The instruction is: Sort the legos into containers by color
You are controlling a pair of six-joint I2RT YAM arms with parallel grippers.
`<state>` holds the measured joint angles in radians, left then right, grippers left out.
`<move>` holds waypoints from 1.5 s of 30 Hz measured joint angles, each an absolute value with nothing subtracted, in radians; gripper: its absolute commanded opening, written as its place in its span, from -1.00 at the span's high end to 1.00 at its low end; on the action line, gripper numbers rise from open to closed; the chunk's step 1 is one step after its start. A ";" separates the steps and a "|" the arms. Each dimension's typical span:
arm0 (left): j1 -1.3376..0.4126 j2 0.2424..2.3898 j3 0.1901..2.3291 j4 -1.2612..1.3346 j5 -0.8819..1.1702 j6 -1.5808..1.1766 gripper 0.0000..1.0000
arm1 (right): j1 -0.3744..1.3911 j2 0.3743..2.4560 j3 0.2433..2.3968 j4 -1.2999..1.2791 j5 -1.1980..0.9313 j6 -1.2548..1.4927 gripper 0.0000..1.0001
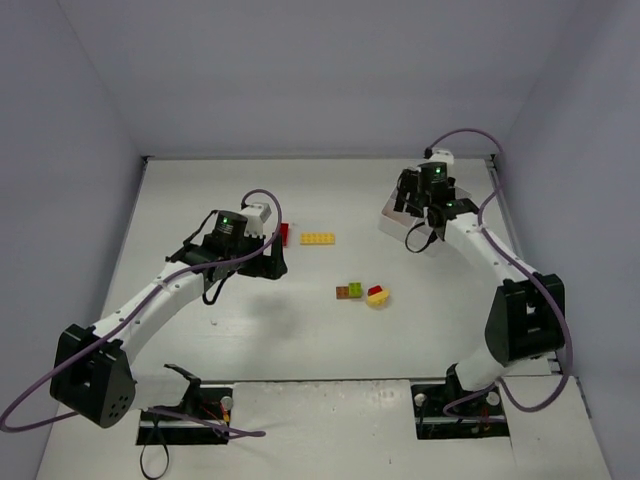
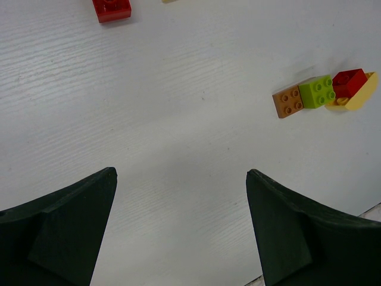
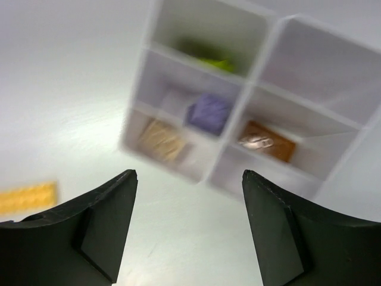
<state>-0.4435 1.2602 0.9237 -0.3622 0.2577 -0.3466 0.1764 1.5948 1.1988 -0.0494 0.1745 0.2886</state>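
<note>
The white six-compartment tray [image 1: 388, 224] sits at the far right, partly under my right arm. In the blurred right wrist view the tray [image 3: 253, 80] holds a lime green brick [image 3: 217, 59], a lavender brick [image 3: 208, 113], a tan-yellow brick [image 3: 159, 140] and a brown brick [image 3: 268, 142], each in its own compartment. My right gripper [image 3: 189, 173] hangs open and empty just short of the tray. Loose on the table lie a red brick [image 2: 111, 9], a flat yellow brick [image 1: 318, 238], a brown brick [image 2: 288, 102] touching a green brick [image 2: 317, 92], and a red brick [image 2: 349, 82] on a yellow one [image 2: 364, 92]. My left gripper [image 2: 180, 173] is open over bare table.
Grey walls close in the white table [image 1: 240, 330] on three sides. Both arm bases stand at the near edge. A purple cable loops off each arm.
</note>
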 measured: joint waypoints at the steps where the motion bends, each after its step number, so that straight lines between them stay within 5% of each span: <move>1: -0.443 1.260 0.924 -0.363 0.257 -0.345 -0.66 | 0.213 1.567 1.185 -0.052 0.155 0.279 -0.34; 14: -0.443 1.259 0.924 -0.362 0.242 -0.344 -0.66 | 0.632 1.464 0.947 -0.117 0.064 0.454 -0.29; 35: -0.443 1.254 0.923 -0.362 0.242 -0.344 -0.66 | 0.722 1.619 0.910 -0.131 0.126 0.588 -0.03; 40: -0.443 1.254 0.923 -0.362 0.242 -0.344 -0.66 | 0.722 1.626 0.910 -0.130 0.142 0.597 0.25; 45: -0.443 1.254 0.923 -0.362 0.242 -0.344 -0.66 | 0.727 1.626 0.910 -0.123 0.158 0.599 1.00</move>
<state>-0.4427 1.2541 0.9234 -0.3622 0.2424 -0.3443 0.7273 1.6260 0.9096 -0.1230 0.1577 0.5987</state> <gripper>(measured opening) 0.830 0.315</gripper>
